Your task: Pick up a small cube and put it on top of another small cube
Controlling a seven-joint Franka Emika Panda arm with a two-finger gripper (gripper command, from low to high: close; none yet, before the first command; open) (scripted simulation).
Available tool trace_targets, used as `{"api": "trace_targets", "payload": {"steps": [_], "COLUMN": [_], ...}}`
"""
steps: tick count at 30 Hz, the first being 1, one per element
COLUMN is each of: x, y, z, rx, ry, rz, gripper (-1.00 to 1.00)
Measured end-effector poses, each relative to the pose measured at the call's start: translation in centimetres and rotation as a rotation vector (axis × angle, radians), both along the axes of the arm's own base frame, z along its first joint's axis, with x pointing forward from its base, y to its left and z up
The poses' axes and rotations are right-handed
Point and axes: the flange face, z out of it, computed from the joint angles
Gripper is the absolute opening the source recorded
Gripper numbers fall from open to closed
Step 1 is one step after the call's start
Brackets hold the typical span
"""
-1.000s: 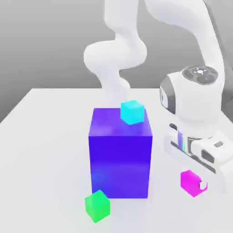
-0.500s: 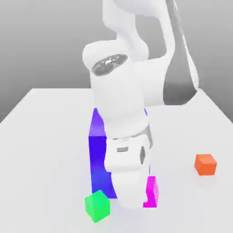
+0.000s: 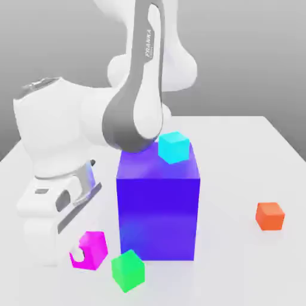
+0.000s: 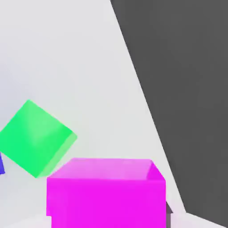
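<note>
1 cube gripped, 1 target beside it.
Gripper (image 3: pixel 82 254) clamps the magenta cube (image 3: pixel 92 247) just beside the green cube (image 3: pixel 128 270), not yet above it.

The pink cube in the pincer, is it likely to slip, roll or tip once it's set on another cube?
The pink cube has flat faces and sharp edges, so it probably won't roll. It looks rigid, showing no dent where the pincer is shut on it. The green cube beside it is similarly small, so an off-centre placement could tip it.
</note>
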Motion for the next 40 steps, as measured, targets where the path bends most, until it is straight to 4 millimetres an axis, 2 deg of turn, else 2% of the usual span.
{"api": "trace_targets", "payload": {"steps": [7,15,23,25,26,28,33,38,39,40], "x": [-1.7,-3.3,-4.3,-4.0,-3.6,-2.7,-2.5,-2.7,-2.8,-2.8], "y": [0.0,0.0,1.7,2.8,4.3,8.7,8.5,8.4,8.4,8.4], "z": [-0.3,0.3,1.3,1.1,1.0,0.4,-1.8,-4.9,-5.4,-5.4], "rx": [-0.071,-0.143,-0.195,-0.194,-0.195,-0.202,-0.208,-0.198,-0.196,-0.196], "ry": [-0.005,-0.018,-0.032,-0.019,-0.018,-0.027,-0.028,-0.023,-0.022,-0.022], "rz": [0.302,0.648,1.031,1.129,1.188,1.312,1.317,1.314,1.313,1.313], "gripper": [-1.0,-1.0,-1.0,-1.0,-1.0,-1.0,-1.0,-1.0,1.0,1.0]}}
